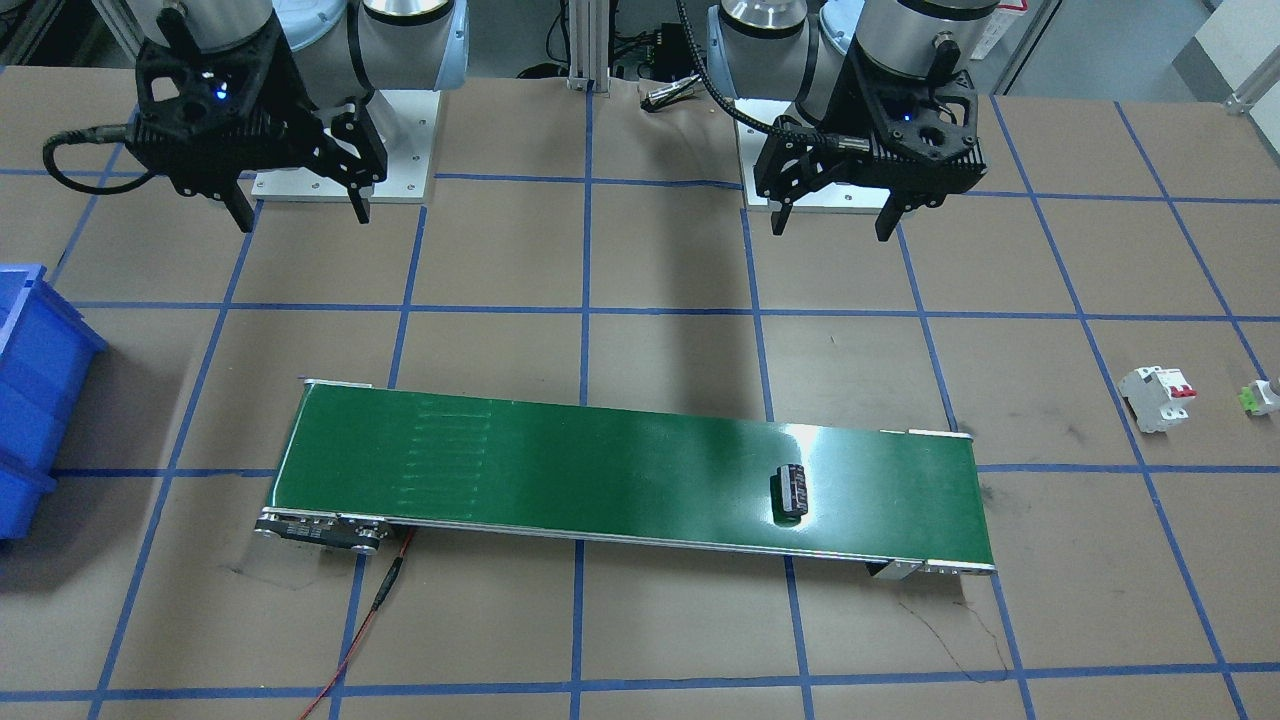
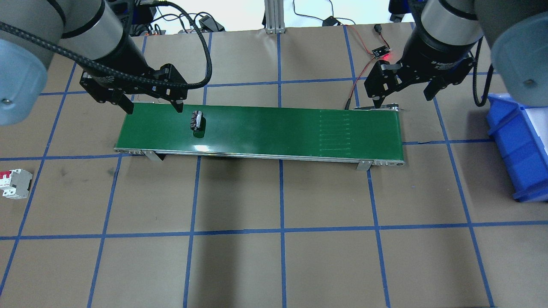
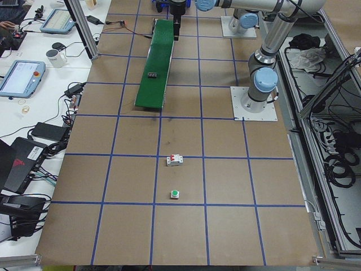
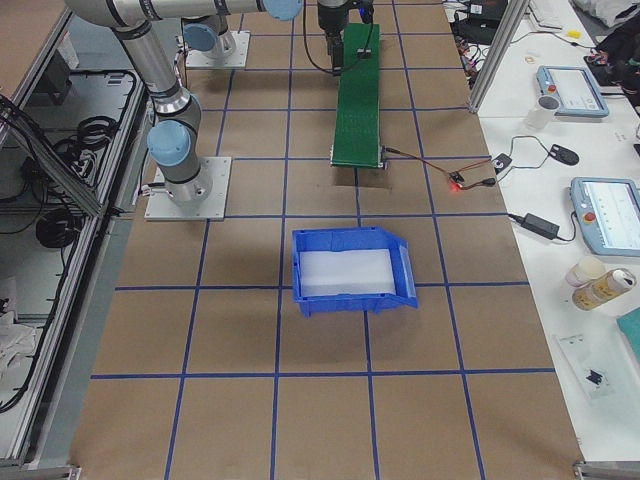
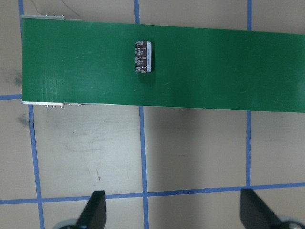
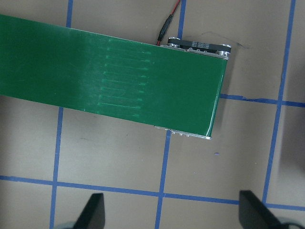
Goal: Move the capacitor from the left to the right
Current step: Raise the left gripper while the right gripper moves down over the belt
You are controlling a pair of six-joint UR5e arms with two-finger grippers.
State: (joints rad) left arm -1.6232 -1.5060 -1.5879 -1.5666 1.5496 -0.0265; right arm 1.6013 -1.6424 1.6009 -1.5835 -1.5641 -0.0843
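Note:
The capacitor (image 1: 790, 490), a stubby dark cylinder with a pale striped band, lies on its side on the green conveyor belt (image 1: 600, 470) near the robot's left end. It also shows in the overhead view (image 2: 197, 120) and the left wrist view (image 5: 143, 57). My left gripper (image 2: 154, 107) is open and empty, hovering above the table just behind that end of the belt, apart from the capacitor. My right gripper (image 2: 402, 98) is open and empty above the belt's other end (image 6: 190, 86).
A blue bin (image 2: 518, 145) stands on the table beyond the belt's right end. A white breaker with red switches (image 1: 1155, 397) and a small green-and-white part (image 1: 1262, 396) lie on the table beyond the left end. A red wire (image 1: 370, 620) runs from the belt's right end.

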